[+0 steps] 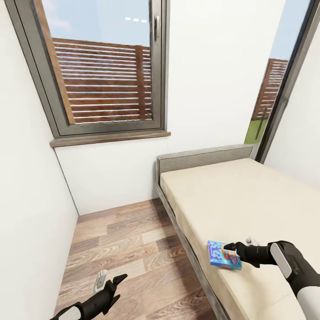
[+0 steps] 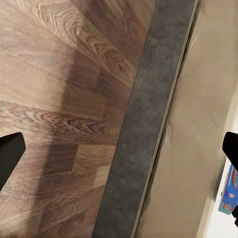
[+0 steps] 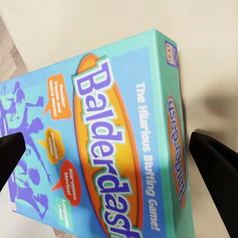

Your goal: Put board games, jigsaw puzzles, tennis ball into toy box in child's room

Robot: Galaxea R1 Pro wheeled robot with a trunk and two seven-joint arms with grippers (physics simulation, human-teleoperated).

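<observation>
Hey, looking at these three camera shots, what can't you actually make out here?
- Board game: head view, the right gripper covers its far right corner; grip contact unclear.
- Board game in the left wrist view: cut off by the frame edge.
- Bed: head view, far side cut off.

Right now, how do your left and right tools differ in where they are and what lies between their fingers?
The right tool reaches over the beige mattress, its open fingers on either side of the blue Balderdash game box. The left tool hangs lower over the wood-plank floor, its fingers apart around nothing. Both are black, two-fingered and open.
</observation>
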